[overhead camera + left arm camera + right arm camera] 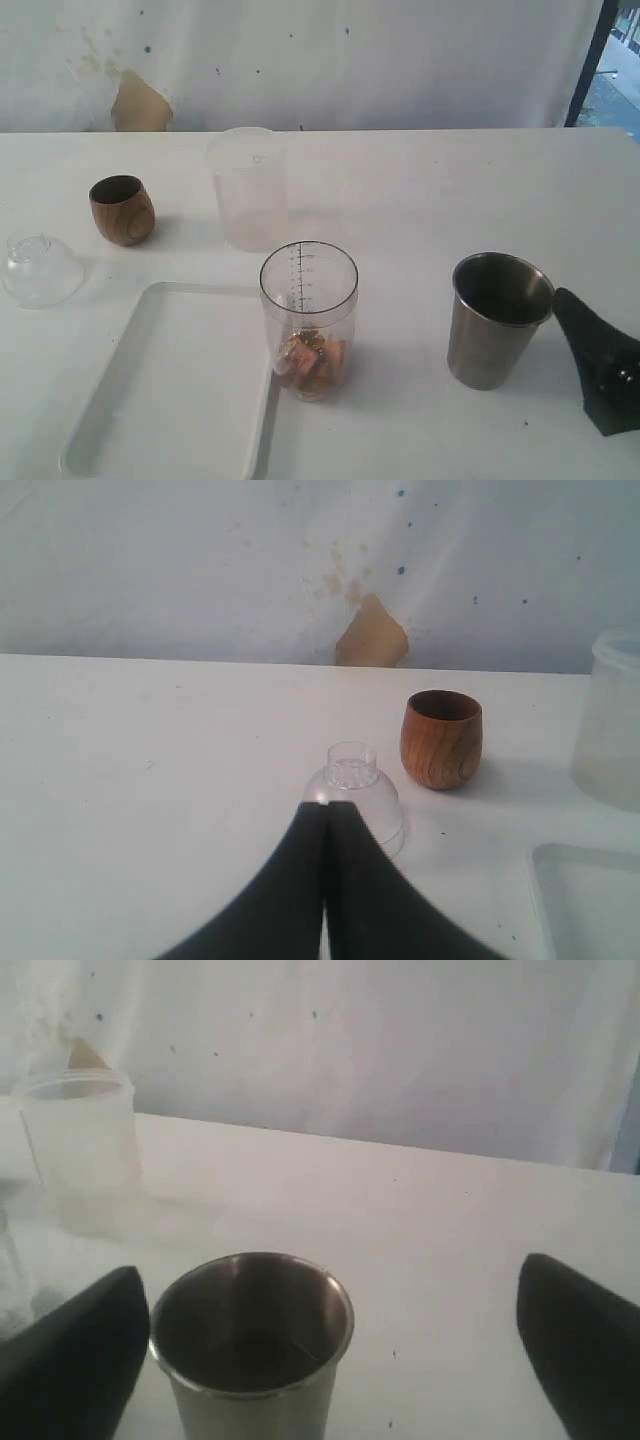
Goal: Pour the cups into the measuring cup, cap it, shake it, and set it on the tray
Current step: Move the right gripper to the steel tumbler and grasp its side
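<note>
Near left corner of the table [430, 180]: tray [170, 390], measuring cup [308, 320] upright just beside its right rim, brownish bits inside. Right side: steel tumbler [495, 320] upright between the right gripper [328, 1268] jaws, spread wide, not yet gripping it. Farther left: left gripper [325, 825] clenched, empty, by the dome lid [352, 795]; wooden cup [122, 210] beyond; frosted cup [248, 190] mid-table.

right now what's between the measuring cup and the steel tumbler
Nothing: only bare white table lies between the measuring cup and the steel tumbler, as the exterior view shows.
</note>
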`<state>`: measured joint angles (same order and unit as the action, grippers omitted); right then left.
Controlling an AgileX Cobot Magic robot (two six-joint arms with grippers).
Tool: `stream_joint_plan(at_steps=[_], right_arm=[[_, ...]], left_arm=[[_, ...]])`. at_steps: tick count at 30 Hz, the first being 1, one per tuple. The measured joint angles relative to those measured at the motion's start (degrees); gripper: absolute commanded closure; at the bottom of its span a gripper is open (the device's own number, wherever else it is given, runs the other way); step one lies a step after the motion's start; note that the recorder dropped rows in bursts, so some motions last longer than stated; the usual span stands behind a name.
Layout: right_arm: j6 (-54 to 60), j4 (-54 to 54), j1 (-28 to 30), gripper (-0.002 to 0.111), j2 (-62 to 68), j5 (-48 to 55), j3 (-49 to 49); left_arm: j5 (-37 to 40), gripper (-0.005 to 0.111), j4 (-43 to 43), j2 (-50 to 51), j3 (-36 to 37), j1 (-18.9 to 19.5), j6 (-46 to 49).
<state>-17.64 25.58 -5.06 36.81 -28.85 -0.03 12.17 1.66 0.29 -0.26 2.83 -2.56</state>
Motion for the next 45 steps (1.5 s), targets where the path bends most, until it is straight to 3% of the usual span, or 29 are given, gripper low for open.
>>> stream_joint_plan(at_steps=[6,10,20,45], right_arm=[[-2.41,7.92,0.0,0.016,0.0,-2.03,0.0],[-7.59,9.15,0.0,0.016,0.13,-2.03,0.0],[-7.34,10.55,0.0,0.016,6.55,-3.0,0.03],[11.37,0.28,0.0,0.016,57.53,-39.35,-0.61]], left_arm=[[0.0,0.107,0.0,0.0,0.0,0.0,0.0],[0.0,0.107,0.0,0.0,0.0,0.0,0.0],[0.0,0.107,0.0,0.0,0.0,0.0,0.0],[0.0,0.107,0.0,0.0,0.0,0.0,0.0]])
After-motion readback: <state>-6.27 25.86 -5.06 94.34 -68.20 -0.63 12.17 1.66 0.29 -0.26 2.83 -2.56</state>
